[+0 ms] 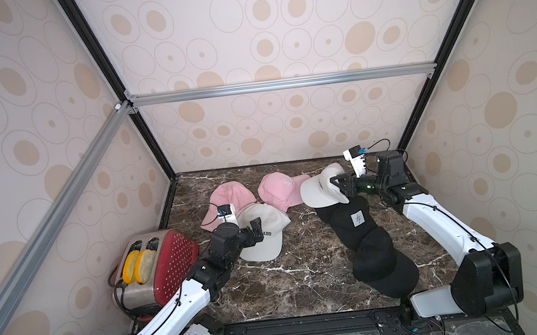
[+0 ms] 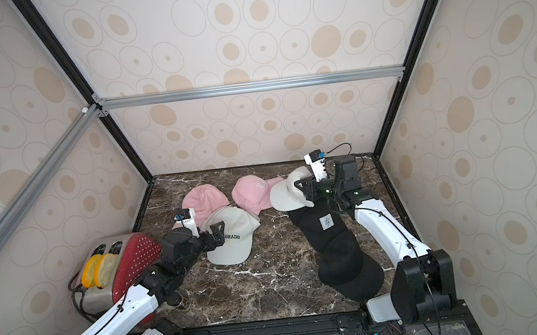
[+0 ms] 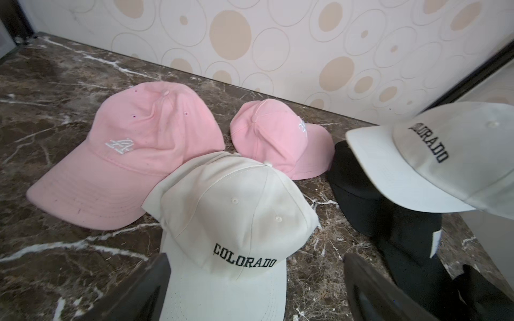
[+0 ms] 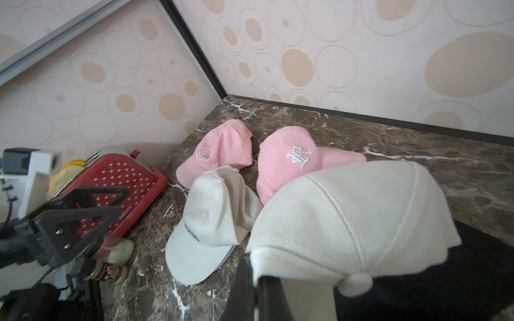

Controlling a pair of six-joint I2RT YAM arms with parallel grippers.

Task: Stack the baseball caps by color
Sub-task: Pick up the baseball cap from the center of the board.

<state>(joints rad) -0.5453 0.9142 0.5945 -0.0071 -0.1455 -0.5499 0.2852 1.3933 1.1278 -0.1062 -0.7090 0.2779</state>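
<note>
White cap (image 1: pixel 317 187) in right claw (image 1: pixel 337 181)

Pink caps (image 1: pixel 229 196): I count two, side by side beyond the toaster (image 1: pixel 168 263). White caps (image 1: pixel 264 240): two for certain. One lies just right of the toaster and one hangs pinched in my right claw (image 1: pixel 338 184), farther off. A second crown seems to peek from under the lying one, which would make three, but I cannot be sure. Black caps (image 1: pixel 382 265): they overlap in a row well right of the toaster, three as far as I can tell, one wearing a white tag (image 1: pixel 357 219). One toaster, with two slots and two slices of bread (image 1: pixel 141 265) sticking up. Two small jars lie at the toaster's foot.
</note>
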